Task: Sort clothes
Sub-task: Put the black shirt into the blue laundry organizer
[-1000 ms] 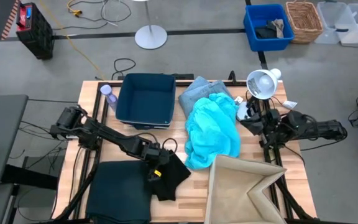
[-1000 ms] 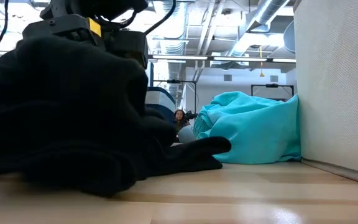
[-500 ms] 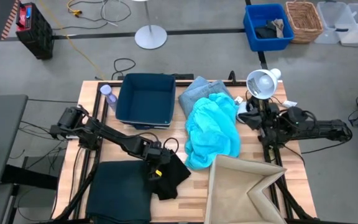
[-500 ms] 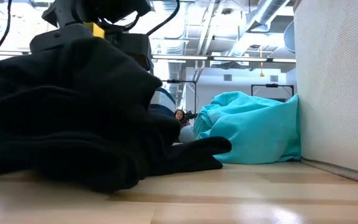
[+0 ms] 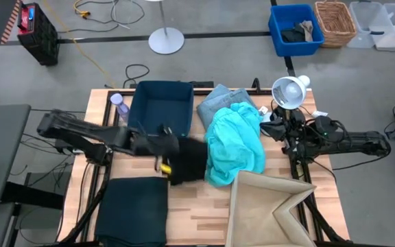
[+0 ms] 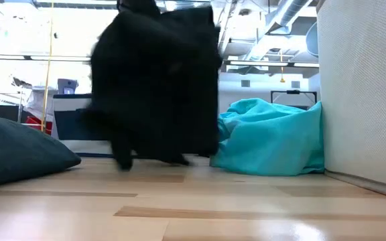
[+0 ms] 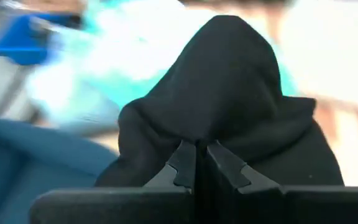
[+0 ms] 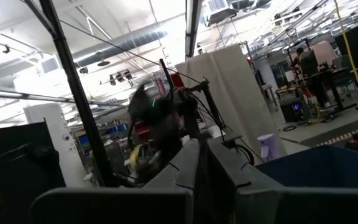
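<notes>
Item: small black garment (image 5: 189,162), pinched in the closed left gripper (image 7: 196,163), hanging clear of the worktop (image 6: 193,214) between the dark teal bin (image 5: 160,110) and the turquoise garment (image 5: 235,144). Handling: keep the pinch firm and carry high so the hem clears neighbours. Right gripper (image 8: 199,165): fingers slightly apart, empty, parked far right. Obscured: motion blur hides the garment's outline and its destination.

A grey concrete floor (image 5: 218,55) is surrounding the light wooden table (image 5: 190,206); a round white lamp (image 5: 288,91) is standing just beside the right gripper (image 5: 274,128).
</notes>
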